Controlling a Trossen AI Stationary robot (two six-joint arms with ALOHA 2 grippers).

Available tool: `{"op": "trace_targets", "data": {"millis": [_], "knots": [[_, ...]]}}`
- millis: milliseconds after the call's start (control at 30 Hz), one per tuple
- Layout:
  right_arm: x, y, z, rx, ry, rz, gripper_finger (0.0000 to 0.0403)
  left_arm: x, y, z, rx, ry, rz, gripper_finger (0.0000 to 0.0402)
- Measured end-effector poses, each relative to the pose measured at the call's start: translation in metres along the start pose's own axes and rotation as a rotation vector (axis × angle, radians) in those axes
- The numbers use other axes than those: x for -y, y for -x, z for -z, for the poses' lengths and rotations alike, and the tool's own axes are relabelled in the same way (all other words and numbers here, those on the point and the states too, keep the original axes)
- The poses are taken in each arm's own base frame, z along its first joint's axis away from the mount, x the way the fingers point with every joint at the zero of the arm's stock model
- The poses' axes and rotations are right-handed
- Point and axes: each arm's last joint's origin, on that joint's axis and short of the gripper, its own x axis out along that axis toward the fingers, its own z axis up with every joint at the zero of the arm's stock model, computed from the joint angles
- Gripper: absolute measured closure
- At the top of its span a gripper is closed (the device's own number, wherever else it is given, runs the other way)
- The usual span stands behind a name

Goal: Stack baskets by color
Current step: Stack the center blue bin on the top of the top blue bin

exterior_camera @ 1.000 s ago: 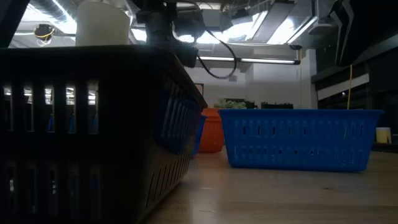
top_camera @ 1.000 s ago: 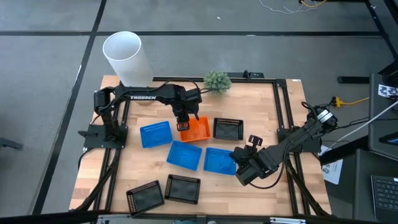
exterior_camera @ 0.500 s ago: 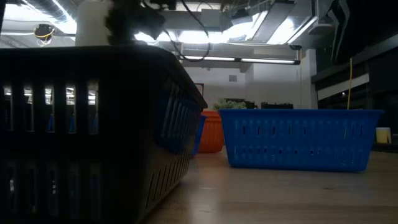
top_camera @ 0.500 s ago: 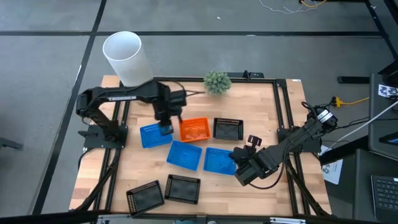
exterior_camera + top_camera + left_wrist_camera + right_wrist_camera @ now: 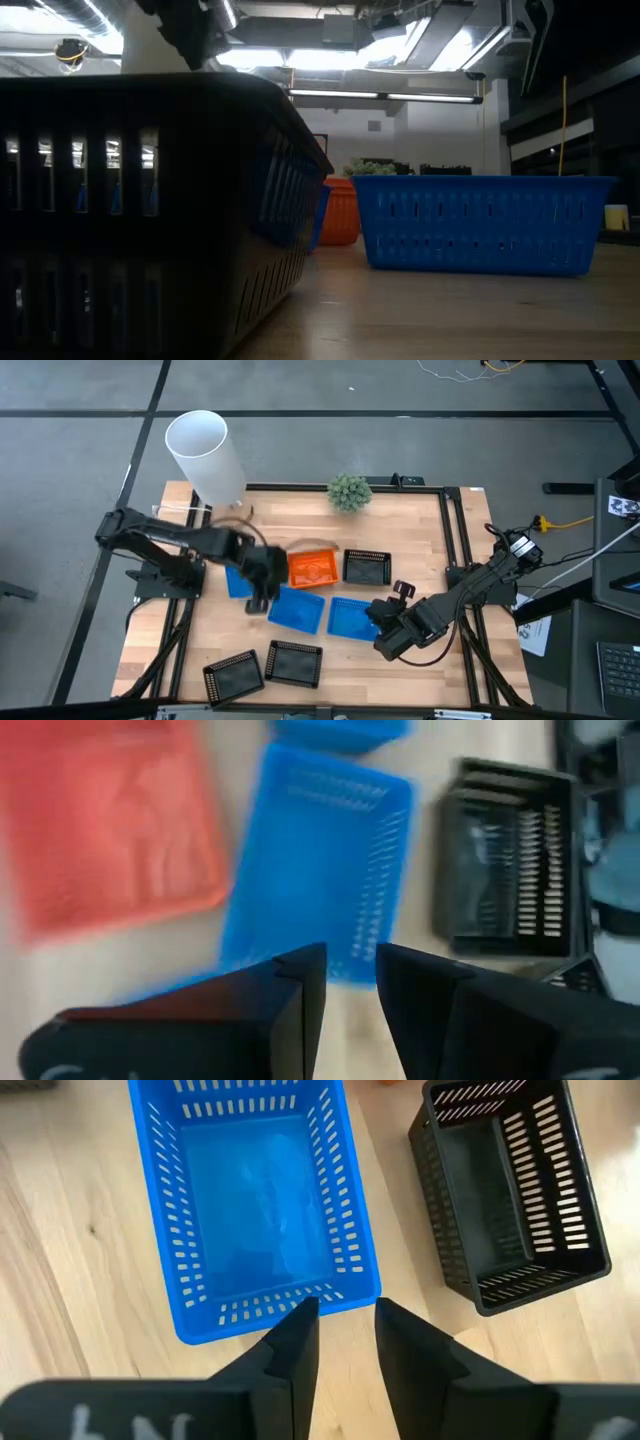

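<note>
Fingers [image 5: 300, 985] of both grippers slightly parted, empty.

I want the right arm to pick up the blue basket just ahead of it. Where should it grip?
Probably the short rim wall of the blue basket nearest the right gripper, coming straight down with one jaw inside and one outside. The basket sits upright and empty, its thin perforated wall faces the slightly parted jaws, and the black basket stands clear.

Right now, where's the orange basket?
High view: the orange basket sits mid-table toward the back, between a blue basket on its left and a black basket on its right, with another blue basket just in front.
</note>
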Motion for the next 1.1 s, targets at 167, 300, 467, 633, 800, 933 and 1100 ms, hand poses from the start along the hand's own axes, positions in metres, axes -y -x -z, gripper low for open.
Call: {"op": "trace_targets", "data": {"millis": [167, 300, 467, 633, 800, 933, 1100], "knots": [[0.0, 0.0, 0.0, -0.003, 0.001, -0.001, 0.0302, 0.017, -0.043, 0.02, -0.071, -0.091, -0.027, 0.032], [0.0, 0.0, 0.0, -0.005, 0.024, 0.002, 0.0302, 0.031, -0.072, 0.023, -0.102, -0.141, -0.051, 0.032], [0.0, 0.0, 0.0, -0.004, 0.028, 0.001, 0.0302, 0.042, -0.09, 0.017, -0.093, -0.162, -0.037, 0.0319], [0.0, 0.0, 0.0, -0.001, 0.026, -0.003, 0.0302, 0.046, -0.09, 0.014, -0.078, -0.126, -0.034, 0.0311], [0.0, 0.0, 0.0, -0.001, 0.025, -0.003, 0.0302, 0.05, -0.092, 0.014, -0.064, -0.138, -0.043, 0.0286], [0.0, 0.0, 0.0, -0.001, 0.025, -0.003, 0.0302, 0.054, -0.097, 0.014, -0.058, -0.148, -0.036, 0.0267], [0.0, 0.0, 0.0, -0.001, 0.026, -0.003, 0.0302, 0.053, -0.116, 0.017, -0.104, -0.152, -0.056, 0.0261]]}}
